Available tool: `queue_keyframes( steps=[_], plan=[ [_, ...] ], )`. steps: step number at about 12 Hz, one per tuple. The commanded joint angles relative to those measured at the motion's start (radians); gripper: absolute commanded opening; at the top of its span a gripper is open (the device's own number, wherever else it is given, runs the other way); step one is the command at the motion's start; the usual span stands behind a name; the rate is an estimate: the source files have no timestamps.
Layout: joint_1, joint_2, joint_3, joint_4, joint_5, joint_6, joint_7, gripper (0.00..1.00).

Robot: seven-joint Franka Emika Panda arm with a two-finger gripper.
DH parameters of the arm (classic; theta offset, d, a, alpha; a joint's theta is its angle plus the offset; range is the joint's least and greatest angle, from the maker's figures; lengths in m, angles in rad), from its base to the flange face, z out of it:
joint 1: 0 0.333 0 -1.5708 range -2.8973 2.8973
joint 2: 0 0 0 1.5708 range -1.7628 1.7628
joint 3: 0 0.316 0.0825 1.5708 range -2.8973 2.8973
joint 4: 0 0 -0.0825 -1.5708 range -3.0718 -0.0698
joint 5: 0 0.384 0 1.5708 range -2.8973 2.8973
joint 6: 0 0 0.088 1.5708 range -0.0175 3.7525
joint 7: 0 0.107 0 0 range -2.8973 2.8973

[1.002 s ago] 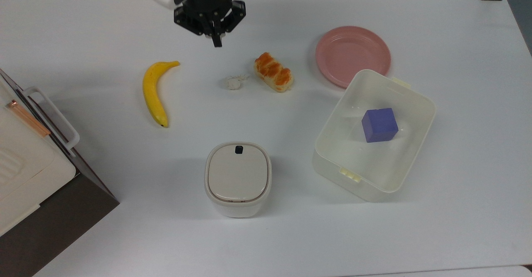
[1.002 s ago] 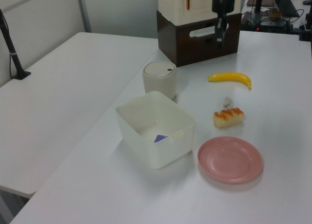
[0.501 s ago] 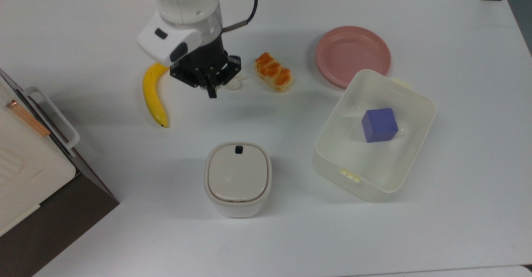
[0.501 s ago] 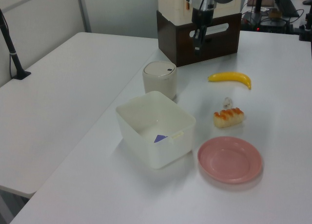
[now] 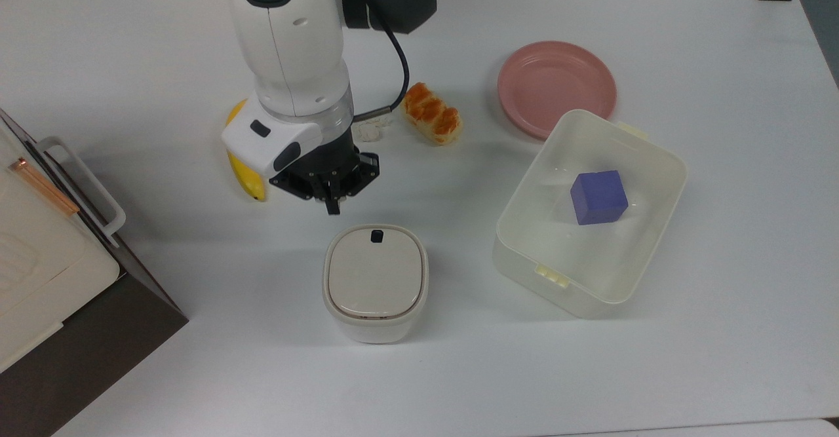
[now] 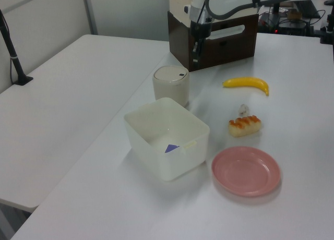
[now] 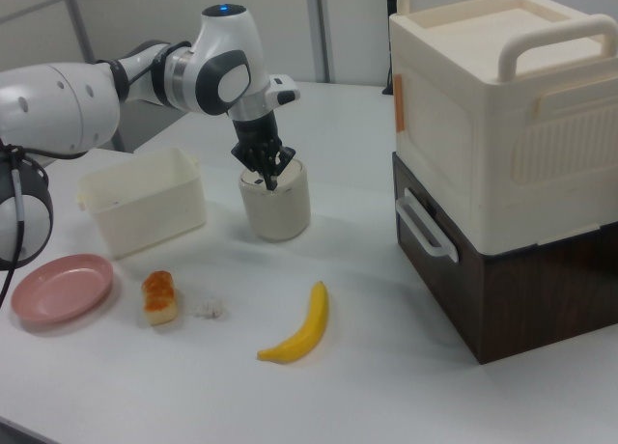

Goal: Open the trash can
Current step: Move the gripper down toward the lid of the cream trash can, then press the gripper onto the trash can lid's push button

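Gripper [image 5: 332,208] pinched closed, empty, pointing down; trash can [image 5: 375,283] just ahead with lid down, so best to centre the tip on its dark button [image 5: 377,235] and press straight down.

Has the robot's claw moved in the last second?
Yes. In the top view the gripper has come down from beyond the banana to near the trash can.
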Motion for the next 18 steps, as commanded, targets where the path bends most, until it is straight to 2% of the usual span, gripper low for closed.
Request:
queue_keyframes(
  steps=[1,9,15,18],
  plan=[
    [0.016,0.012,-0.007,0.030,-0.012,0.084,-0.012,0.00],
    [0.032,0.049,0.005,0.020,-0.012,0.191,-0.017,0.00],
    [0.056,0.088,0.005,-0.029,-0.018,0.191,-0.024,0.00],
    [0.056,0.031,0.005,-0.018,-0.014,0.181,-0.020,0.00]
  ],
)
